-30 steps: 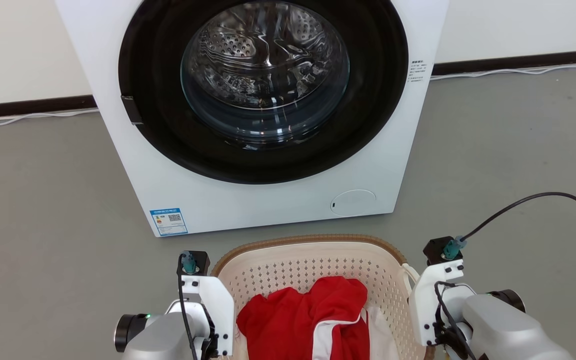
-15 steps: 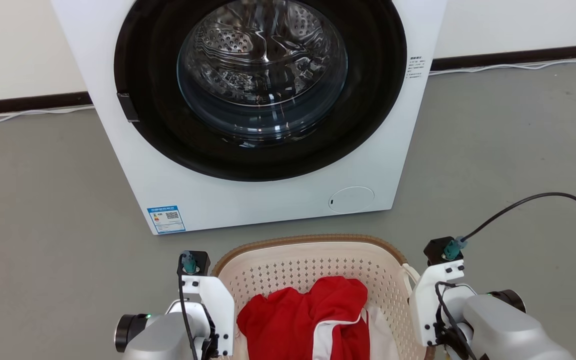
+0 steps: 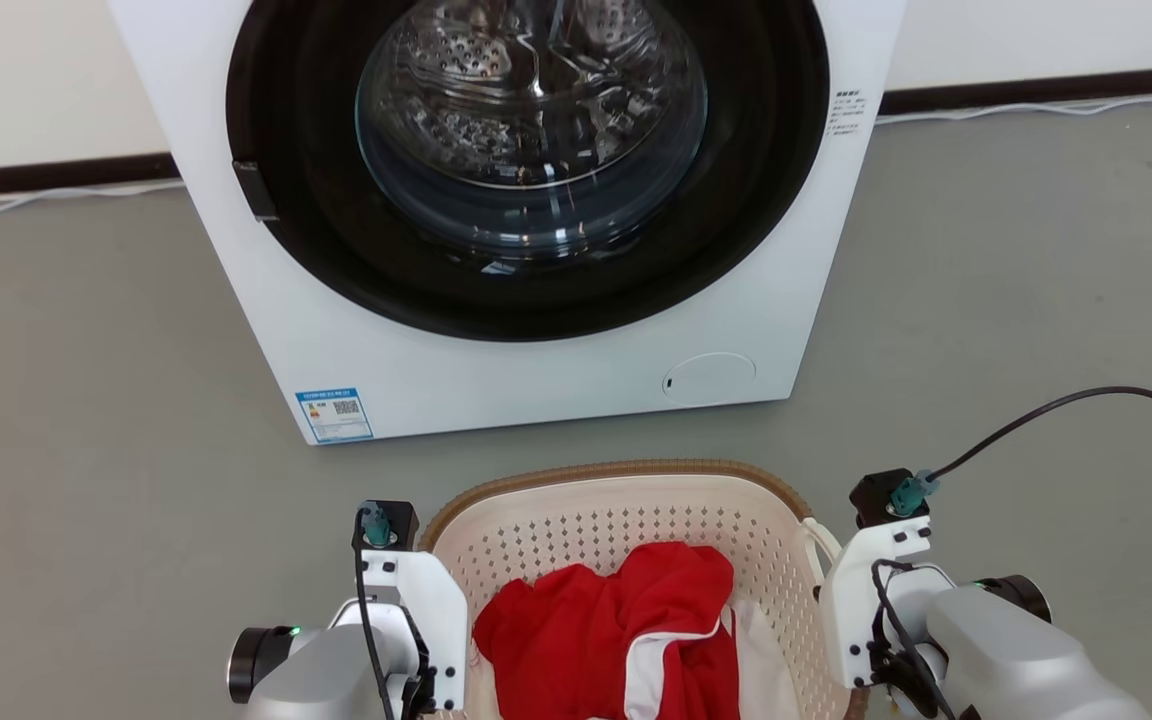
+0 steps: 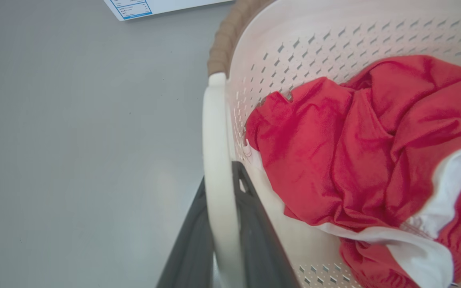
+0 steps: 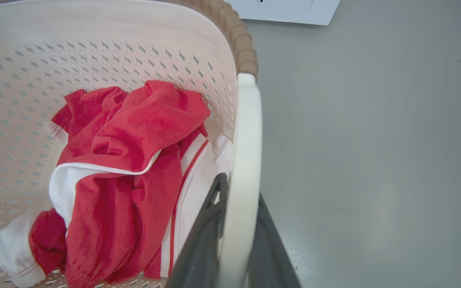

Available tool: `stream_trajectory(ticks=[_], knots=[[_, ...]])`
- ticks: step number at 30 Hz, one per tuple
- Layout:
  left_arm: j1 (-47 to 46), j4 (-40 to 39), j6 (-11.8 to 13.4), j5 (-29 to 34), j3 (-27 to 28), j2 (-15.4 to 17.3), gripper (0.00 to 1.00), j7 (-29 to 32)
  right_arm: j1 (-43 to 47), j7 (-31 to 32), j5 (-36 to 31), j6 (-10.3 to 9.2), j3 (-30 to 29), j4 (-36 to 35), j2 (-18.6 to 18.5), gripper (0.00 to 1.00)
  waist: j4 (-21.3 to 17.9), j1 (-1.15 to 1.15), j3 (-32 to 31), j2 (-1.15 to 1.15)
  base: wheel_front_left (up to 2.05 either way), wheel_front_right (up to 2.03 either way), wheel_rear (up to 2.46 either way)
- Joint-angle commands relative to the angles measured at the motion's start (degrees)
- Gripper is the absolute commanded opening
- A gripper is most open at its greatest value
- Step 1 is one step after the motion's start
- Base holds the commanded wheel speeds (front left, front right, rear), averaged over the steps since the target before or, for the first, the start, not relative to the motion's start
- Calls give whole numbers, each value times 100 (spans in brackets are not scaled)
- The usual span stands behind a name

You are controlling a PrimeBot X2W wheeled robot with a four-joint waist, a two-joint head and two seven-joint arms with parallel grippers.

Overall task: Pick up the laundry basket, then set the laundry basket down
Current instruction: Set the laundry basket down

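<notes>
The laundry basket (image 3: 626,515), cream with a brown woven-look rim (image 3: 616,468), sits low and centred in the head view, with red and white clothes (image 3: 626,640) inside. In the left wrist view my left gripper (image 4: 219,176) is shut on the basket's white left loop handle (image 4: 214,132), one dark finger on each side. My right gripper (image 5: 241,186) is likewise shut on the right loop handle (image 5: 248,120). My pale forearms (image 3: 406,620) flank the basket. I cannot tell whether its bottom touches the floor.
A white front-loading washing machine (image 3: 496,380) stands just beyond the basket, its round door shut. Grey floor (image 3: 86,450) spreads to both sides. A black cable (image 3: 1086,400) arcs from my right arm, and a wall with a dark skirting runs behind.
The whole head view has shifted, so the camera moved. The gap between the basket's far rim and the washing machine's base looks slightly wider. Both grips on the handles are unchanged.
</notes>
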Motion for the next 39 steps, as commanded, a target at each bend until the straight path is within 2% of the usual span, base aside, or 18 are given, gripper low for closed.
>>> stream_trajectory(ticks=[1,19,39], knots=[[-218,-55,13,47,44,63,0,-136,-122,-119,9,95,52,-146,46,0,18,0,62,0,0,0,0],[-738,-198,226,192,43,63,0,-615,-484,-737,10,95,133,-338,-132,0,106,0,967,0,0,0,0],[-1709,-363,608,343,76,63,0,-1528,-1123,-2145,-139,95,169,-216,-372,0,357,0,2671,0,0,0,0]])
